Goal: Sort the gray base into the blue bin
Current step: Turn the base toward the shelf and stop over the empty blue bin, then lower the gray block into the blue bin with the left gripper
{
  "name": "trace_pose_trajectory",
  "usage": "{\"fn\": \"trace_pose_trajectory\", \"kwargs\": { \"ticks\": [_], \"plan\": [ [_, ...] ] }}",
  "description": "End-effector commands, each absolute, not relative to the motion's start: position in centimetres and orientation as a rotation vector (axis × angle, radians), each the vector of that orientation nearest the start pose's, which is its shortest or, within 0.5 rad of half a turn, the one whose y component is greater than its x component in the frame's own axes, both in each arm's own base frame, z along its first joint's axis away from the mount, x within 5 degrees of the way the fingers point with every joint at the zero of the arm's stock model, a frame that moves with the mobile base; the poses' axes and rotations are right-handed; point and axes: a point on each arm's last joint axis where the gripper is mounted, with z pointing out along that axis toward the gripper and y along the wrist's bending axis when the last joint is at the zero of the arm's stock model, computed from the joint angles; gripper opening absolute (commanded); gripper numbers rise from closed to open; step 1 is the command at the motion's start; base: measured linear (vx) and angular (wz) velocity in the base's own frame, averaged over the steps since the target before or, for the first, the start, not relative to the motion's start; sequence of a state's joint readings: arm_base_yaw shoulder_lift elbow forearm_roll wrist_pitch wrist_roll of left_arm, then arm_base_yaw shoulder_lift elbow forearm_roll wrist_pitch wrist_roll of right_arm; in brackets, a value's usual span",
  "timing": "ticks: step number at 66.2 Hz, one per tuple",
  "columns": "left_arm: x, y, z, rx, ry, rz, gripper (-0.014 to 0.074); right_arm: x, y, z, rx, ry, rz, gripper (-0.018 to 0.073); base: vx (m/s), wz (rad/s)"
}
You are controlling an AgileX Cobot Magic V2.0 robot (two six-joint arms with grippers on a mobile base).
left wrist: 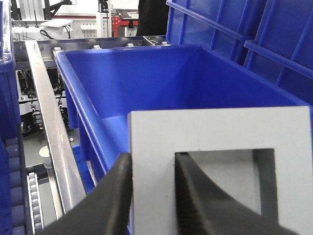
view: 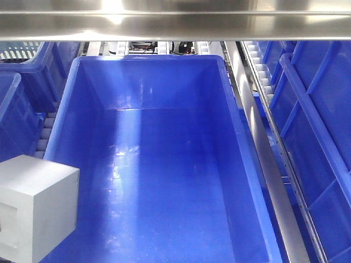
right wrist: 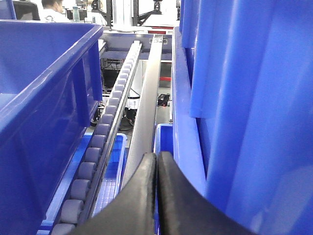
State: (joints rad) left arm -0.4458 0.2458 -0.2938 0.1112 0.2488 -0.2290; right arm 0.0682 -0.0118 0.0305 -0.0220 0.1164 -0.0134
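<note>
The gray base (view: pixel 34 204) hangs at the lower left of the front view, over the near left rim of the blue bin (view: pixel 153 181). In the left wrist view my left gripper (left wrist: pixel 152 166) is shut on the gray base (left wrist: pixel 220 132), pinching the thick left border of its square recess, one finger outside and one inside the recess. The blue bin (left wrist: pixel 161 78) lies open behind the block. My right gripper (right wrist: pixel 156 161) is shut with nothing between its fingers, hanging beside the bin over a metal rail. Neither gripper shows in the front view.
Other blue bins stand to the left (view: pixel 27 82) and right (view: pixel 318 126) of the blue bin. A roller conveyor (right wrist: pixel 102 147) and metal rail (right wrist: pixel 146 107) run along the right side. A steel shelf bar (view: pixel 175 22) crosses overhead.
</note>
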Motion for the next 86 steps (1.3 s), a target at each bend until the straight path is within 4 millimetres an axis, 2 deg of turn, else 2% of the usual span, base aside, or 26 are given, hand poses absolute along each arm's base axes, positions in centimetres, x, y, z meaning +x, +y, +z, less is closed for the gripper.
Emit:
{"fn": "trace_pose_trajectory", "kwargs": {
  "ticks": [1, 10, 20, 28, 38, 49, 67, 86],
  "plan": [
    [6.5, -3.0, 29.5, 0.24, 1.546, -0.448, -0.0006, 5.6, 0.3, 19.6, -0.088, 1.541, 0.008, -0.0009, 0.0, 0.0],
    [6.6, -3.2, 30.2, 0.181, 1.541, -0.527, -0.0006, 5.6, 0.3, 19.6, -0.088, 1.541, 0.008, -0.0009, 0.0, 0.0],
    [7.9, -3.8, 32.4, 0.181, 1.561, -0.53, -0.0006, 5.6, 0.3, 19.6, -0.088, 1.541, 0.008, -0.0009, 0.0, 0.0],
    [9.8, -4.8, 34.1, 0.203, 1.601, -0.506, -0.0005, 5.6, 0.3, 19.6, -0.088, 1.541, 0.008, -0.0009, 0.0, 0.0],
    [12.9, -6.3, 34.8, 0.217, 1.687, -0.488, -0.0003, 5.6, 0.3, 19.6, -0.088, 1.541, 0.008, -0.0009, 0.0, 0.0],
    [16.0, -9.0, 34.6, 0.286, 1.781, -0.508, 0.0, 5.6, 0.3, 19.6, -0.088, 1.541, 0.008, -0.0009, 0.0, 0.0],
    [21.5, -13.3, 33.1, 0.349, 1.925, -0.497, 0.0005, 5.6, 0.3, 19.6, -0.088, 1.541, 0.008, -0.0009, 0.0, 0.0],
    [26.8, -16.6, 30.1, 0.373, 2.059, -0.457, 0.0024, 5.6, 0.3, 19.6, -0.088, 1.541, 0.008, -0.0009, 0.0, 0.0]
  ]
}}
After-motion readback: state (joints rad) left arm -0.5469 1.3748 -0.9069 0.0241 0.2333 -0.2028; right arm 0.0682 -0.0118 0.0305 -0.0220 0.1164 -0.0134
